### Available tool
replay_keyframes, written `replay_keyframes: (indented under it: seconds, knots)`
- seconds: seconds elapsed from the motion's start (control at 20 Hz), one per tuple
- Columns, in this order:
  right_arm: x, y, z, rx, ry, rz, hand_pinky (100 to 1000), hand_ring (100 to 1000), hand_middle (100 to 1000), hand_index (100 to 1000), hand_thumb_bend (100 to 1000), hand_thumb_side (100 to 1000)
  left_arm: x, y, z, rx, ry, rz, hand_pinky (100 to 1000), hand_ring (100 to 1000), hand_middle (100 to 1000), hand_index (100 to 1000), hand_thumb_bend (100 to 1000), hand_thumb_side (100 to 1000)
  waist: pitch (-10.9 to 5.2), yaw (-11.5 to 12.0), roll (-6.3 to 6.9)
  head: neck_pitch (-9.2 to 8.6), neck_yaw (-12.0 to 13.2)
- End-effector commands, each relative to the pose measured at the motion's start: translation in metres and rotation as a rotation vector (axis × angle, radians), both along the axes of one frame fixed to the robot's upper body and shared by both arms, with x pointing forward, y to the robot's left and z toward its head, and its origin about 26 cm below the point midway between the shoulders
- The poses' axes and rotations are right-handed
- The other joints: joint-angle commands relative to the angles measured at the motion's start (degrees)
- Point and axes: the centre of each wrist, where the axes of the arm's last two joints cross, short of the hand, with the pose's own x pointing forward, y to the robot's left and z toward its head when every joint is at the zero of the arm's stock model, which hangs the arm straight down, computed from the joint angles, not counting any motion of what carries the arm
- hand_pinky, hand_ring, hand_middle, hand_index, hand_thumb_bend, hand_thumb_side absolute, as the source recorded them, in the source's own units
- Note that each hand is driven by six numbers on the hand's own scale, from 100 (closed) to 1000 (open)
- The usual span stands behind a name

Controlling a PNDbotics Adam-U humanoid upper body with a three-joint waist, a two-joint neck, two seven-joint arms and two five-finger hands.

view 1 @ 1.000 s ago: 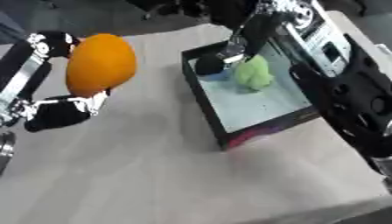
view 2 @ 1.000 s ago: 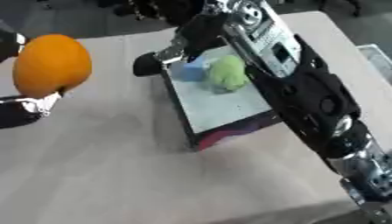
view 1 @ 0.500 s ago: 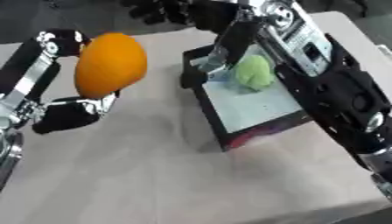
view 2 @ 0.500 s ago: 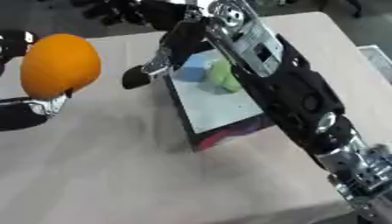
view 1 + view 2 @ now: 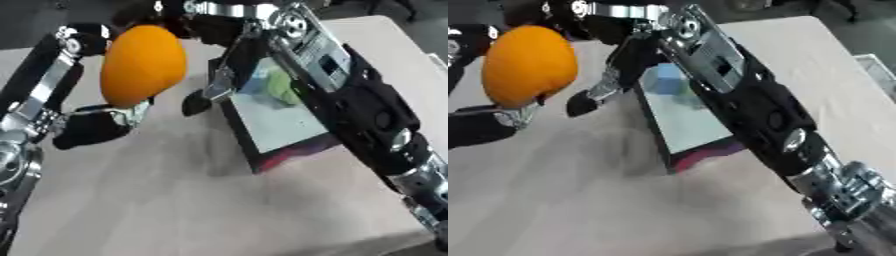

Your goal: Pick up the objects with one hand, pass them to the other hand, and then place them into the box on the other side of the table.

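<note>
The large, smooth orange ball (image 5: pixel 143 65) is held up in the air in the robot's left hand (image 5: pixel 96 125), well to the left of the shallow rectangular box (image 5: pixel 254 140) with dark walls and a pale floor. The black fingers and thumb of that hand curl round the ball from below and from the far side, so the ball sits in a closed grasp, clear of the beige cloth-covered table (image 5: pixel 175 200).

The right hand (image 5: pixel 206 92) reaches across from the box side — its black arm (image 5: pixel 350 95) with silver joints passes over the box and hides much of the interior. The fingers of the right hand hang down with a dark fingertip (image 5: pixel 581 103) just left of the box's left wall, between the box and the ball. They hold nothing. The fingertip lies a little lower than the ball and is near it but apart from it.

Inside the box, a soft green object (image 5: pixel 282 86) lies in the far half, partly covered by the arm, and a pale blue object (image 5: pixel 667 82) shows at the box's far left corner — neither can be made out more closely.
</note>
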Motion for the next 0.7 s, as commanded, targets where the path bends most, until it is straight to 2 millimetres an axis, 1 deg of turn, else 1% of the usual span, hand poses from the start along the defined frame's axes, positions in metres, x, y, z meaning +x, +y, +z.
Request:
replay_keyframes:
  seconds: [0.05, 0.15, 0.25, 0.3, 0.45, 0.65, 0.7]
  knots:
    - [-0.0014, 0.0044, 0.0097, 0.008, -0.031, -0.010, 1000, 1000, 1000, 1000, 570, 233, -0.0039, -0.0065, 0.0094, -0.012, -0.037, -0.026, 848, 584, 541, 418, 100, 100, -0.75, 0.22, -0.81, -0.71, -0.40]
    - [-0.0006, 0.0062, 0.0090, 0.024, -0.025, -0.018, 1000, 1000, 1000, 1000, 551, 210, -0.0045, -0.0084, 0.0095, -0.014, -0.034, -0.033, 848, 584, 541, 419, 100, 100, -0.64, 0.32, -0.78, -0.70, -0.47]
    - [0.0000, 0.0064, 0.0086, 0.052, -0.011, -0.033, 998, 1000, 1000, 961, 526, 179, -0.0042, -0.0088, 0.0086, -0.014, -0.029, -0.033, 849, 584, 540, 420, 100, 100, -0.55, 0.31, -0.77, -0.62, -0.43]
    - [0.0003, 0.0058, 0.0086, 0.067, -0.003, -0.044, 990, 1000, 984, 920, 498, 149, -0.0038, -0.0086, 0.0079, -0.013, -0.027, -0.030, 849, 583, 540, 420, 100, 100, -0.52, 0.28, -0.77, -0.58, -0.36]
    - [0.0005, 0.0041, 0.0088, 0.114, 0.030, -0.082, 978, 1000, 911, 854, 457, 100, -0.0023, -0.0075, 0.0055, -0.012, -0.018, -0.018, 850, 582, 540, 422, 100, 100, -0.40, 0.19, -0.75, -0.53, -0.13]
    - [-0.0006, 0.0048, 0.0076, 0.156, 0.063, -0.128, 962, 957, 810, 758, 390, 100, -0.0024, -0.0074, 0.0046, -0.018, -0.013, -0.014, 851, 582, 541, 426, 100, 100, -0.27, 0.11, -0.67, -0.59, -0.08]
    - [-0.0011, 0.0052, 0.0071, 0.160, 0.069, -0.135, 960, 947, 797, 745, 380, 100, -0.0023, -0.0072, 0.0043, -0.017, -0.012, -0.012, 851, 582, 541, 426, 100, 100, -0.25, 0.08, -0.65, -0.59, -0.07]
